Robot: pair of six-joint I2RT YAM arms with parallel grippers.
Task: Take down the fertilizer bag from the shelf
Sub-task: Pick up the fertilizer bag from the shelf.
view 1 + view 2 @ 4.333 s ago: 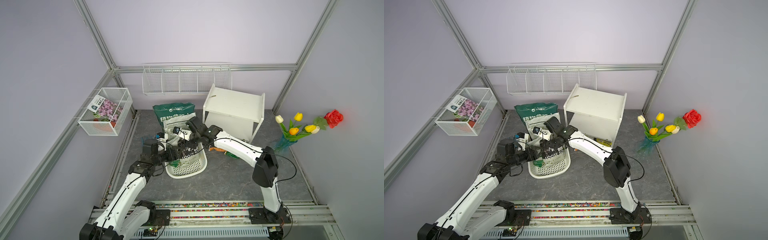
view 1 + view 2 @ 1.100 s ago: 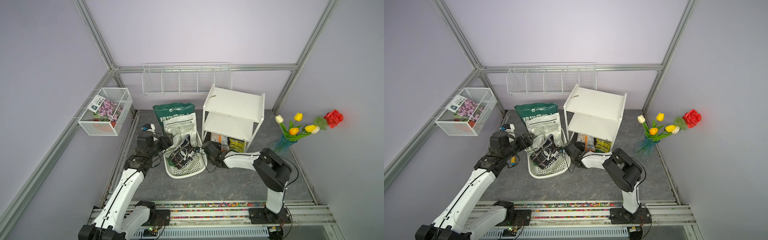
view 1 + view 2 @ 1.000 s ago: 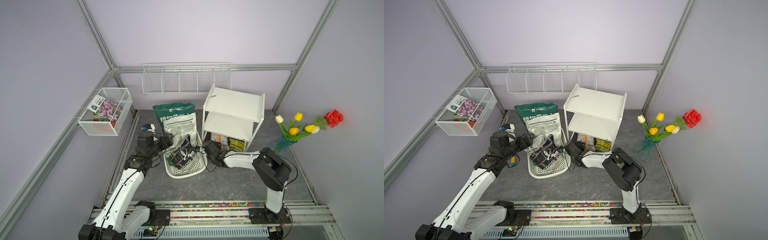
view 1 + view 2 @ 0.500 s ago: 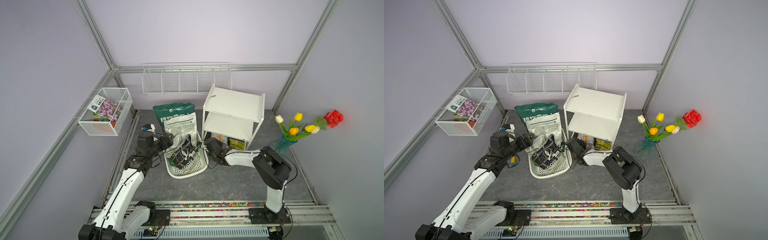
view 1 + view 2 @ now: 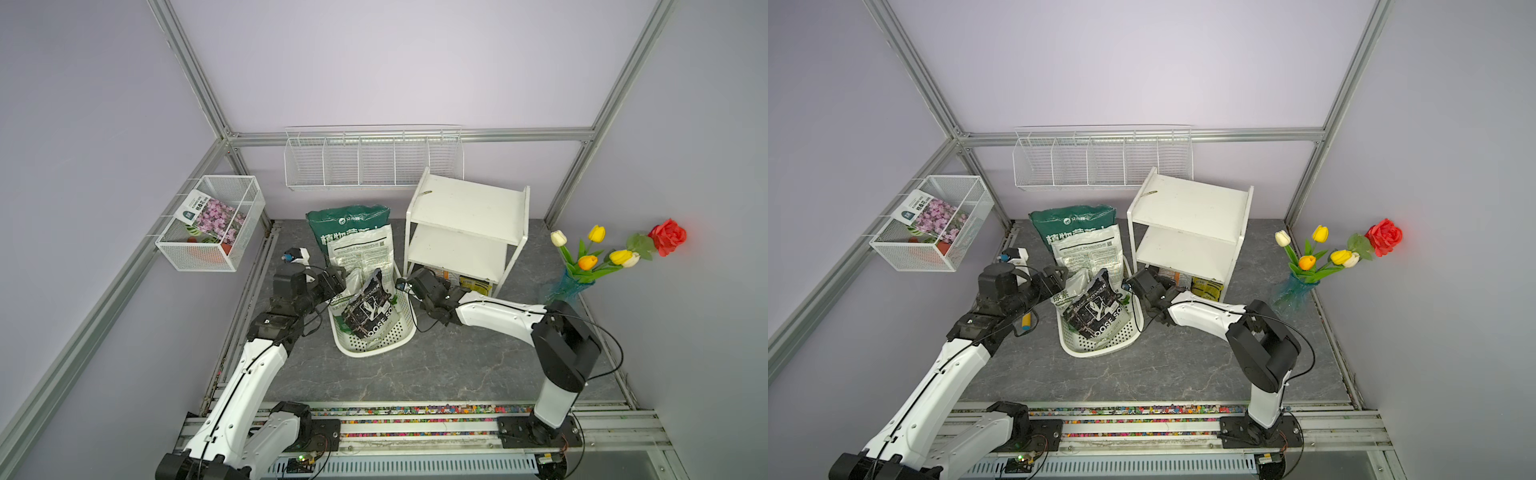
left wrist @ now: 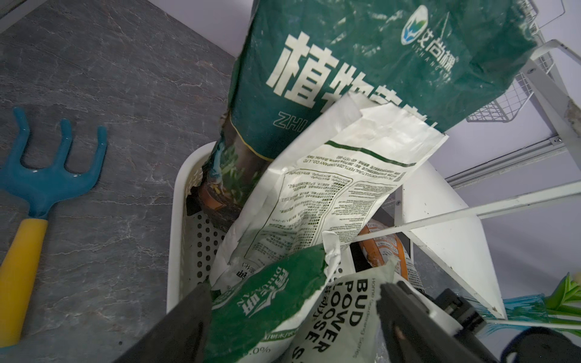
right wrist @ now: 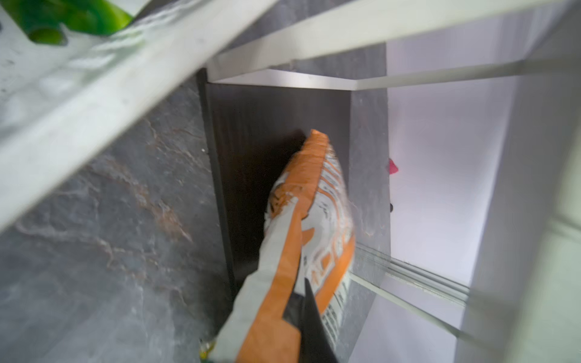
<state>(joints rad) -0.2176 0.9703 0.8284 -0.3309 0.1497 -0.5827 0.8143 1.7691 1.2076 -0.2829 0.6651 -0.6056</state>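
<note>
The left gripper (image 6: pixel 294 301) hangs, jaws spread, above the white basket (image 6: pixel 176 220). The right gripper (image 7: pixel 298 301) is clenched on the near seam of the orange-and-white fertilizer bag (image 7: pixel 317 201), which rests on the dark bottom board (image 7: pixel 251 132) of the shelf (image 5: pixel 467 203). The bag looks soft, crinkly and probably light, so the flat seam suits pinching.

A white perforated basket (image 5: pixel 376 348) sat on the grey surface (image 5: pixel 415 374), a blue rake (image 6: pixel 47 182) beside it; a vase of flowers (image 5: pixel 566 286) stood well apart.
</note>
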